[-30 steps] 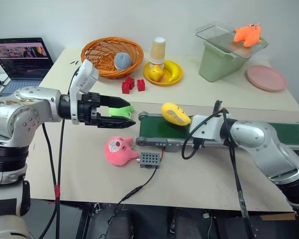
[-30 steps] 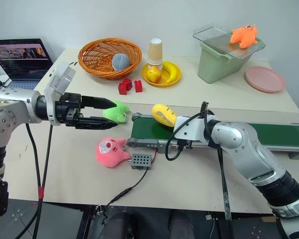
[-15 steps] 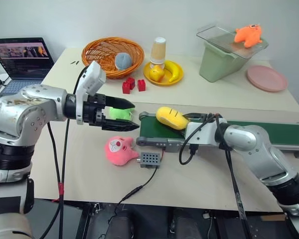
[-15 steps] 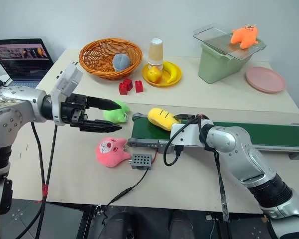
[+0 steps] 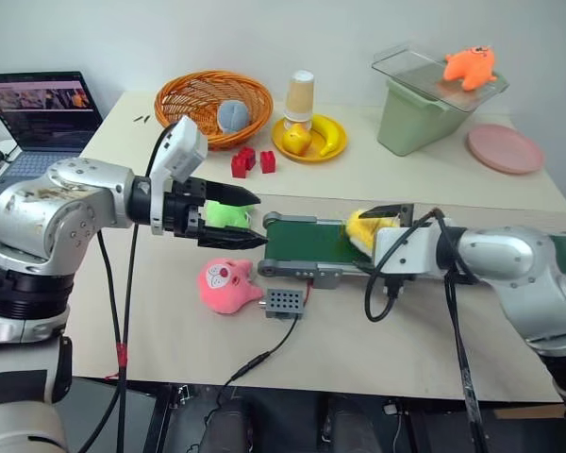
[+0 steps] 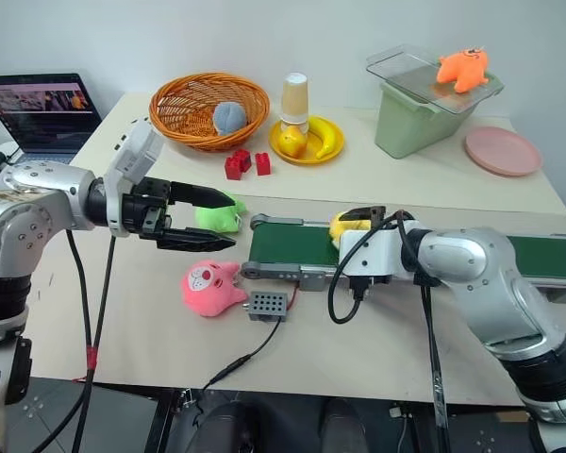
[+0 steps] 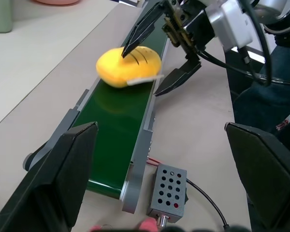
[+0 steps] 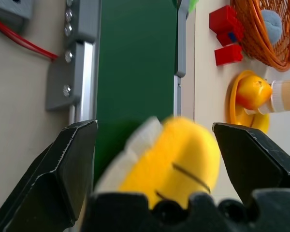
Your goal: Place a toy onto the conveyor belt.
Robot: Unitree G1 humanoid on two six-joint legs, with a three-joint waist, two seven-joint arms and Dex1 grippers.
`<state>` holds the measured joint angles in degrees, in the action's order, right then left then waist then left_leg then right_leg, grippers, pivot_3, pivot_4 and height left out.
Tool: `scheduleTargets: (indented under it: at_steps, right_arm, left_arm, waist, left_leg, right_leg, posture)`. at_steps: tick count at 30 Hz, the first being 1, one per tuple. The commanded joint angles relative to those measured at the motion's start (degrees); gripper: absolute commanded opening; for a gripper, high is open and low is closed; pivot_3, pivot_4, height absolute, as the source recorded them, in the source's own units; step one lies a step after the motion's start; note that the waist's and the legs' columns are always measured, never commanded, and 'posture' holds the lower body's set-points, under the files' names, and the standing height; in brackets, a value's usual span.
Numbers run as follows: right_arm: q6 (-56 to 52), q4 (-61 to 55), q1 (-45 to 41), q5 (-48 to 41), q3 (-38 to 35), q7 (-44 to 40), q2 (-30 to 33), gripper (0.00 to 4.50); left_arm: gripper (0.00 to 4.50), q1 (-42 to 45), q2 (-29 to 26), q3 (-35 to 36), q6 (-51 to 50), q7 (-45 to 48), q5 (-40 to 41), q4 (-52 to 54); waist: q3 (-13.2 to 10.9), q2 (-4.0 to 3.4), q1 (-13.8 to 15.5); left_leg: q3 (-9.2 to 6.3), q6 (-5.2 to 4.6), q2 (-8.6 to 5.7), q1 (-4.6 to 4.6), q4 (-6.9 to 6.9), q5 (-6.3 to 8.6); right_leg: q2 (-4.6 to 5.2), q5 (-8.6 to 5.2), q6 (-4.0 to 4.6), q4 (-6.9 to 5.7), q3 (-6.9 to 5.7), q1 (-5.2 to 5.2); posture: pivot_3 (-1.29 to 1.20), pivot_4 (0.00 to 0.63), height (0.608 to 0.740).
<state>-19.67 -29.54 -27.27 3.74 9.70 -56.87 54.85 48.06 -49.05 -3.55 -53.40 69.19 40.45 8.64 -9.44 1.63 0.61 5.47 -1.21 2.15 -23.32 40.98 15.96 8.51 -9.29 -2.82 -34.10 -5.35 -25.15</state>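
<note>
Now the yellow toy (image 5: 365,227) lies on the conveyor belt (image 5: 307,242), farther along the green strip than a second ago, when it sat at the belt's near end under the right gripper's closed fingers. The right gripper (image 7: 159,58) has let go since then: its two black fingers stand wide apart on either side of the toy, one just over its top and the other beside the belt's frame, and the arm has drawn back a little along the belt. The left gripper (image 5: 238,219) has kept its place above the table, fingers spread, with one green toy (image 5: 223,214) behind them. On the table (image 5: 170,311) lie one pink toy (image 5: 226,285) and, just beside it, one small grey perforated box (image 5: 283,302) wired to the belt. Farther back there are three red blocks (image 5: 251,160), one wicker basket (image 5: 212,106) holding one grey ball (image 5: 231,115), one yellow plate (image 5: 307,142) with fruit and a paper cup (image 5: 300,96) on it, one pale green bin (image 5: 424,106) with one orange toy (image 5: 469,66) on its clear lid, one pink plate (image 5: 505,147), and one open laptop (image 5: 40,111) off the table's left edge.
</note>
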Motion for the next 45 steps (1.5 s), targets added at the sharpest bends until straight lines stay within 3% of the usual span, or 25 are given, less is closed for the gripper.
scheduleTargets:
  at_steps: [1, 9, 12, 17, 25, 31, 40, 45]
  right_arm:
    - [-5.9, -4.9, -2.2, -4.7, -3.6, -2.5, 0.6, 4.47]
    - [-29.6, -9.1, -10.6, -24.0, -11.2, -2.9, -3.6, 4.47]
    - [-44.2, -5.8, -15.8, -35.2, -19.6, 0.1, -7.9, 4.47]
    - [-55.8, -0.9, -18.0, -44.3, -27.6, 3.0, -9.3, 4.47]
    - [-55.4, 2.9, -14.9, -46.6, -28.0, 7.1, -6.9, 4.47]
    - [-54.7, 2.8, -13.5, -47.0, -27.0, 9.9, -6.8, 4.47]
    - [-54.2, 3.1, -10.5, -48.5, -27.9, 11.3, -3.4, 4.47]
    - [-53.4, 2.6, -9.0, -49.1, -28.1, 12.2, -2.9, 4.47]
  left_arm:
    - [4.50, 1.1, 0.1, 0.4, 1.3, 0.7, -0.3, 0.3]
    - [4.50, 1.2, -0.6, 1.6, 0.8, 1.1, 0.3, 0.9]
    - [4.50, -0.6, -1.7, 3.1, 5.0, 1.9, -1.4, 0.9]
    - [4.50, -3.7, -1.8, 6.4, 9.1, -0.1, -2.6, 0.0]
    - [4.50, -11.8, -3.5, 8.5, 15.4, -6.7, -11.8, -11.0]
    - [4.50, -10.7, -1.0, 8.6, 16.1, -10.7, -13.9, -14.9]
    - [4.50, -17.8, -5.1, 7.5, 13.9, -0.3, -9.7, -5.5]
    - [4.50, -20.4, -6.3, 4.0, 18.3, 2.9, -13.2, -3.5]
  waist:
    - [0.0, 0.00, 0.0]
    - [0.0, 0.00, 0.0]
    - [0.0, 0.00, 0.0]
    - [0.0, 0.00, 0.2]
    - [0.0, -0.02, -0.1]
    - [0.0, -0.02, 0.2]
    - [0.0, -0.02, -0.2]
    - [0.0, -0.02, -0.1]
  left_leg:
    - [0.00, 0.00, 0.00, 0.00, 0.01, 0.00]
    - [-0.04, -0.01, 0.00, 0.00, 0.01, 0.01]
    - [-0.05, -0.03, 0.00, -0.03, 0.03, 0.01]
    - [-0.06, -0.04, 0.00, 0.00, 0.01, 0.02]
    - [-0.02, -0.05, 0.00, 0.04, -0.02, 0.03]
    - [-0.04, -0.06, -0.01, -0.05, 0.00, 0.03]
    - [0.00, -0.06, 0.02, -0.03, -0.02, 0.04]
    - [-0.02, -0.24, 0.02, 0.01, -0.02, 0.14]
  right_leg:
    - [0.00, 0.00, 0.00, 0.00, 0.00, 0.00]
    - [0.00, 0.01, 0.02, -0.03, -0.01, 0.01]
    - [0.00, 0.02, 0.03, -0.01, -0.02, 0.01]
    - [0.00, 0.03, 0.06, -0.02, -0.04, 0.03]
    - [0.00, 0.03, 0.05, -0.06, -0.01, 0.03]
    - [0.00, 0.03, 0.05, -0.03, -0.03, 0.00]
    - [0.00, 0.03, 0.05, -0.03, -0.01, -0.02]
    - [0.00, 0.03, 0.05, -0.06, -0.01, 0.00]
  posture:
    - [0.00, 0.150, 0.740]
    - [0.00, 0.150, 0.740]
    - [0.00, 0.150, 0.740]
    - [0.00, 0.150, 0.740]
    - [0.00, 0.150, 0.740]
    - [0.00, 0.150, 0.740]
    - [0.00, 0.150, 0.740]
    - [0.00, 0.150, 0.740]
